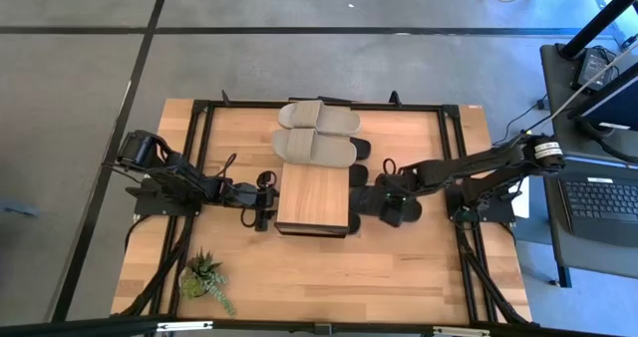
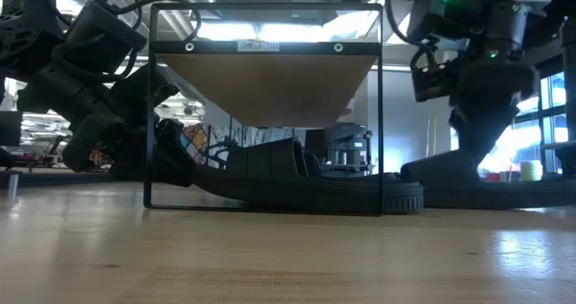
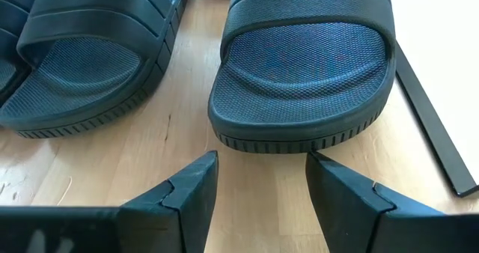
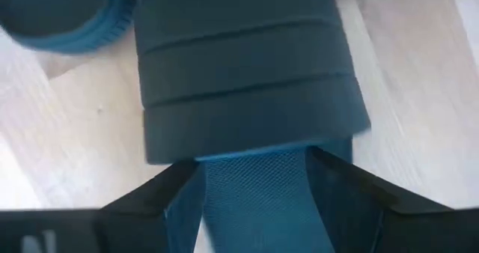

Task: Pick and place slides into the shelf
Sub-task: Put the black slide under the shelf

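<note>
Shelf (image 1: 315,197) stood near the middle of the counter (image 1: 329,277), light plank top on a dark frame. Two beige-grey slides (image 1: 315,148) lay side by side on top of the shelf at its back part, toward the far edge. Black slides sat low around and under the shelf: in the low view one black slide (image 2: 315,185) lay on the counter under the plank, inside the frame, and another black slide (image 2: 486,185) lay just outside the frame on the right arm's side.

Left gripper (image 1: 261,203) was low on the counter at the shelf's left side; fingers (image 3: 187,193) spread apart, nothing between them, tips just short of the toe end of a black slide (image 3: 303,81), a second black slide (image 3: 90,66) beside it. Not touching, as far as the wrist view showed.

Right gripper (image 1: 391,199) was on the shelf's right side, down over a black slide (image 4: 247,81). Fingers (image 4: 161,197) wide, straddling the slide's footbed right behind the strap, one on each side. Could not tell if the pads actually pressed the slide or just flanked it.

Small green potted plant (image 1: 203,275) stood near the counter's front-left corner, well apart from the shelf.
</note>
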Robot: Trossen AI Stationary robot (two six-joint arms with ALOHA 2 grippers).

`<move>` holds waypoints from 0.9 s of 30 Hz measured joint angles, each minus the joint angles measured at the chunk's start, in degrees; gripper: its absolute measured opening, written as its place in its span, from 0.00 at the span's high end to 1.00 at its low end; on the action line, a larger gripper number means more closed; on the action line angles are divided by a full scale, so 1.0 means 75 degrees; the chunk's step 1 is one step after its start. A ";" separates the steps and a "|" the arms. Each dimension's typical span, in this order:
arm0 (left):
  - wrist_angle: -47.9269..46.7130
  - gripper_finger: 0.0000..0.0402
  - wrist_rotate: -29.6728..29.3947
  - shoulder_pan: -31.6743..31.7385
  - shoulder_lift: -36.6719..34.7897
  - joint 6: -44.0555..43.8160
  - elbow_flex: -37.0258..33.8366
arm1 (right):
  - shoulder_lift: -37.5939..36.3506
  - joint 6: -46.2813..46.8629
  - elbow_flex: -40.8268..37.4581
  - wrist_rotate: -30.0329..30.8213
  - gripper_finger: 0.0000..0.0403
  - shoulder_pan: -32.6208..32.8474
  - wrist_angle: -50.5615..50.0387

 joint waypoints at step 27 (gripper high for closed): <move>-0.0001 0.52 0.0000 -0.0006 0.0000 0.0006 0.0000 | 0.0820 -0.1606 0.0000 0.0227 0.44 -0.0265 0.2482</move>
